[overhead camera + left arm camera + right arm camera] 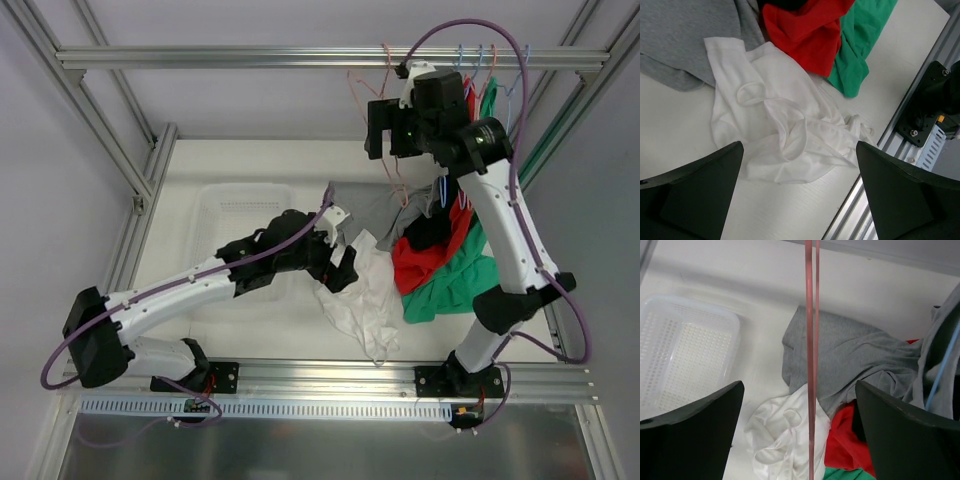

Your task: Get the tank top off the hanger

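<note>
Your left arm stretches low from its base at the near edge, its forearm crossing over the white basket. The left gripper hangs well above the bench, jaws spread wide and holding nothing. Directly under it, the white tank top lies in a crumpled heap on the bench, off the hanger. One strap loop lies on top, and twisted folds trail toward the aluminium frame at the near edge. Its far edge touches the grey garment and the red garment, and the green garment sits just beside the red. Farther back, your right arm climbs steeply from its base, elbow bent high, its wrist lifted close to the overhead rail. The right gripper looks down on the bench with its jaws wide apart. The pink hanger hangs from that rail, and its two thin wires run down between the jaws, touching neither finger. From that wrist view, the tank top shows below the wires, bunched at the near edge of the grey cloth.
</note>
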### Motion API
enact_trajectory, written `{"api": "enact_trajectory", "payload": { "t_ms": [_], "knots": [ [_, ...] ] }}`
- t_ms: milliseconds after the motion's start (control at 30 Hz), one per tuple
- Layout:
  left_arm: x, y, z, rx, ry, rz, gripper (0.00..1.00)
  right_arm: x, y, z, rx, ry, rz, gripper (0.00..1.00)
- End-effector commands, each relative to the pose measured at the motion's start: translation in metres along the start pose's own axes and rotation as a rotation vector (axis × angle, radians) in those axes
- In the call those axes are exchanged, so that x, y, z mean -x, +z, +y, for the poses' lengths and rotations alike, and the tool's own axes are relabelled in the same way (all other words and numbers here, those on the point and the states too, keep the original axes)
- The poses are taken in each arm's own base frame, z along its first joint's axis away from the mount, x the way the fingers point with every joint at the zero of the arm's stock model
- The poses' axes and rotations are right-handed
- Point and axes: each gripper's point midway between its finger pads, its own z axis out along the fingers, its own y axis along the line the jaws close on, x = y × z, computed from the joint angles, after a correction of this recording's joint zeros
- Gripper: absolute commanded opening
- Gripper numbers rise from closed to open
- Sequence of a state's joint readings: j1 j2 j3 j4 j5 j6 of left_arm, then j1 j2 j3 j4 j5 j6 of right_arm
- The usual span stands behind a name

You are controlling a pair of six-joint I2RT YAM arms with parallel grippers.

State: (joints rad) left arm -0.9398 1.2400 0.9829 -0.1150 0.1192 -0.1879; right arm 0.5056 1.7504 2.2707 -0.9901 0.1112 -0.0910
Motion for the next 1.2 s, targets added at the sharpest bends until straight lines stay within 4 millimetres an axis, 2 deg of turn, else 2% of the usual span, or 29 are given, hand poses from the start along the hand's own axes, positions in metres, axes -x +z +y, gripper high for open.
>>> {"api": "enact_trajectory", "payload": {
  "t_ms": [0,33,67,100,133,167,200,233,333,367,433,467,500,533,567,600,633,700,733,800,833,867,900,933,967,1000,1100,1133,1167],
  "knots": [
    [-0.004,0.028,-0.005,0.005,0.042,0.051,0.99,0.015,-0.090,-0.001,0.065,-0.005,-0.149,1.00],
    [-0.015,0.046,0.001,0.042,0.044,0.095,0.99,0.010,-0.102,-0.004,0.062,-0.009,-0.158,0.99],
    [-0.021,0.055,0.004,0.059,0.046,0.117,0.99,0.005,-0.114,-0.007,0.059,-0.014,-0.168,1.00],
    [-0.028,0.064,0.007,0.080,0.037,0.140,0.99,0.002,-0.146,-0.015,0.051,-0.011,-0.226,0.99],
    [-0.028,0.074,0.010,0.097,0.029,0.149,0.99,-0.016,-0.145,-0.020,0.039,-0.020,-0.195,1.00],
    [-0.049,0.092,0.015,0.109,0.024,0.212,0.99,-0.024,-0.155,-0.023,0.039,-0.019,-0.204,0.99],
    [-0.048,0.100,0.019,0.142,0.015,0.215,0.99,-0.042,-0.172,-0.028,0.042,-0.017,-0.221,1.00],
    [-0.071,0.114,0.026,0.182,0.013,0.277,0.99,-0.048,-0.181,-0.029,0.053,-0.016,-0.243,1.00],
    [-0.092,0.131,0.031,0.239,0.017,0.334,0.99,-0.073,-0.210,-0.030,0.102,-0.019,-0.290,0.99],
    [-0.112,0.138,0.036,0.271,0.014,0.384,0.99,-0.080,-0.217,-0.024,0.145,-0.028,-0.294,0.99],
    [-0.126,0.145,0.033,0.276,0.012,0.421,0.99,-0.089,-0.236,-0.020,0.202,-0.035,-0.331,0.99],
    [-0.138,0.148,0.033,0.274,0.012,0.451,0.96,-0.096,-0.237,-0.018,0.216,-0.041,-0.326,1.00],
    [-0.142,0.150,0.028,0.269,0.007,0.459,0.88,-0.098,-0.242,-0.015,0.239,-0.044,-0.335,0.99],
    [-0.144,0.149,0.026,0.274,0.009,0.460,0.50,-0.100,-0.246,-0.015,0.250,-0.046,-0.344,1.00],
    [-0.143,0.147,0.026,0.289,0.011,0.452,0.25,-0.103,-0.253,-0.015,0.260,-0.047,-0.361,0.99],
    [-0.143,0.142,0.032,0.336,0.008,0.444,0.08,-0.104,-0.258,-0.013,0.274,-0.048,-0.372,1.00],
    [-0.130,0.136,0.029,0.345,0.007,0.410,0.00,-0.105,-0.261,-0.013,0.280,-0.047,-0.381,0.99],
    [-0.119,0.118,0.032,0.388,-0.002,0.392,0.00,-0.107,-0.271,-0.013,0.292,-0.035,-0.408,0.99],
    [-0.089,0.102,0.030,0.405,-0.004,0.315,0.00,-0.108,-0.275,-0.013,0.297,-0.029,-0.418,0.99],
    [-0.065,0.076,0.032,0.433,-0.002,0.248,0.00,-0.109,-0.285,-0.012,0.315,-0.022,-0.453,1.00],
    [-0.030,0.052,0.032,0.457,-0.009,0.142,0.00,-0.109,-0.287,-0.012,0.318,-0.023,-0.463,0.99],
    [-0.015,0.038,0.034,0.475,-0.007,0.097,0.00,-0.110,-0.290,-0.013,0.316,-0.021,-0.474,1.00],
    [-0.001,0.023,0.037,0.504,-0.002,0.064,0.00,-0.109,-0.289,-0.014,0.314,-0.024,-0.478,1.00],
    [0.024,-0.001,0.043,0.555,-0.008,-0.017,0.00,-0.110,-0.289,-0.014,0.311,-0.023,-0.479,0.99],
    [0.043,-0.016,0.046,0.579,-0.005,-0.064,0.00,-0.110,-0.287,-0.015,0.307,-0.024,-0.475,1.00],
    [0.056,-0.036,0.049,0.608,-0.010,-0.100,0.00,-0.111,-0.284,-0.014,0.306,-0.030,-0.468,0.99],
    [0.090,-0.080,0.076,0.712,-0.073,-0.203,0.00,-0.109,-0.277,-0.016,0.287,-0.031,-0.453,0.99],
    [0.093,-0.092,0.085,0.739,-0.093,-0.208,0.00,-0.109,-0.274,-0.017,0.281,-0.033,-0.448,0.99],
    [0.099,-0.107,0.105,0.786,-0.138,-0.231,0.00,-0.108,-0.273,-0.019,0.269,-0.029,-0.448,0.99]
  ]
}}
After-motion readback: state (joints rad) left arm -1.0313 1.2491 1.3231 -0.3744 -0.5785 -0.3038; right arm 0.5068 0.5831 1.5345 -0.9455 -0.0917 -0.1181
